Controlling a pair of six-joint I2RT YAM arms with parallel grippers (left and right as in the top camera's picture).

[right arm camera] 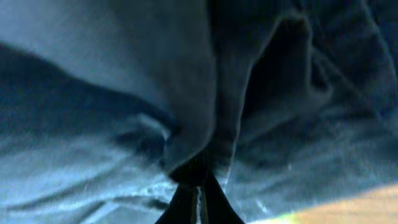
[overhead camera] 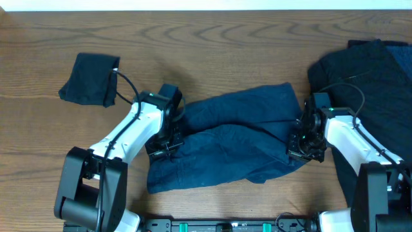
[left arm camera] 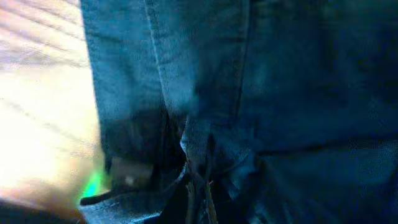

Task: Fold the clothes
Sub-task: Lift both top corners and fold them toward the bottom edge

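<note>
Navy garment (overhead camera: 232,138) rumpled at table (overhead camera: 225,45) centre. Left gripper (overhead camera: 166,143) clamped tight on its table-left edge, right gripper (overhead camera: 301,143) likewise on opposite edge. Risk: thin pinch slips mid-lift, or uneven pull bunches fabric, fold goes crooked.

Rumpled navy garment (overhead camera: 232,138) centre; black garment (overhead camera: 90,78) left (folded); black pile (overhead camera: 373,71) right.

Brown wood-grain tabletop (overhead camera: 225,51), rumpled navy blue garment (overhead camera: 232,142) spread across its middle, small folded black garment (overhead camera: 89,78) lying well apart, up and left of the navy one, larger black heap (overhead camera: 367,71) just beside its upper right corner
</note>
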